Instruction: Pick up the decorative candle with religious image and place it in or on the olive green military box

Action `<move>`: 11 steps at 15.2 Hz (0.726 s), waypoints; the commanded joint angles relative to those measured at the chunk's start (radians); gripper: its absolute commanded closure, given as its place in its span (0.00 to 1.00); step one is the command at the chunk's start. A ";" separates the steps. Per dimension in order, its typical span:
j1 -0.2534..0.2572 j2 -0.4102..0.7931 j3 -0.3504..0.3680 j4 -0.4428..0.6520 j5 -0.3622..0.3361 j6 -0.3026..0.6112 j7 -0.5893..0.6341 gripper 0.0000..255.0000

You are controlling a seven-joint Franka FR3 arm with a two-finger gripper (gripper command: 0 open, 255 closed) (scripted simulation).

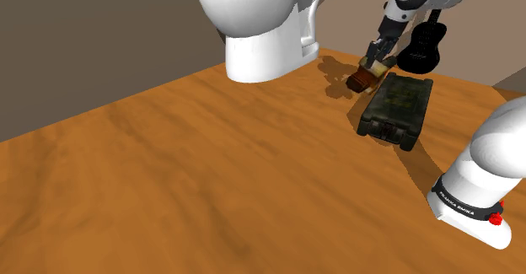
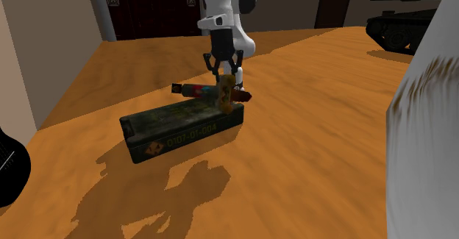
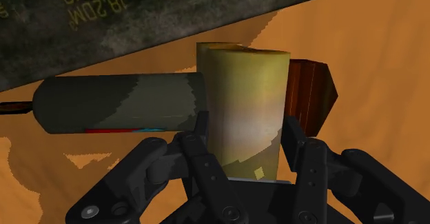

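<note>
My black gripper point(image 1: 379, 55) point(image 2: 223, 67) point(image 3: 247, 138) is shut on the candle point(image 1: 365, 76) point(image 2: 219, 91), clasping its yellow picture band point(image 3: 244, 95). The candle stands upright in the grip and hangs clear of the wooden floor. Another long thing with a dark grey body point(image 3: 117, 105) and a red-brown end point(image 3: 311, 92) lies behind it. The olive green military box point(image 1: 396, 108) point(image 2: 182, 127) point(image 3: 138, 16) lies closed on the floor right beside it, with yellow lettering on its side. The candle hangs by the box's far end in the shoulder view, next to its long edge.
A white toilet point(image 1: 261, 19) point(image 2: 430, 142) stands on the wooden floor point(image 1: 185, 179). A black guitar point(image 1: 426, 49) point(image 2: 9, 173) leans behind the box. A dark toy tank point(image 2: 403, 23) sits far off. My white arm base point(image 1: 485, 179) is at the shoulder view's lower right.
</note>
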 commanded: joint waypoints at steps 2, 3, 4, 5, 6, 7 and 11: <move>-0.044 -0.074 -0.036 -0.034 -0.035 -0.037 -0.053 1.00; -0.058 -0.095 -0.049 -0.041 -0.046 -0.051 -0.071 1.00; -0.072 -0.116 -0.062 -0.047 -0.057 -0.065 -0.090 1.00; -0.087 -0.135 -0.075 -0.051 -0.068 -0.079 -0.109 1.00; -0.101 -0.153 -0.088 -0.055 -0.079 -0.093 -0.128 1.00; -0.115 -0.170 -0.102 -0.057 -0.090 -0.107 -0.148 1.00; -0.170 -0.226 -0.160 -0.052 -0.133 -0.165 -0.231 1.00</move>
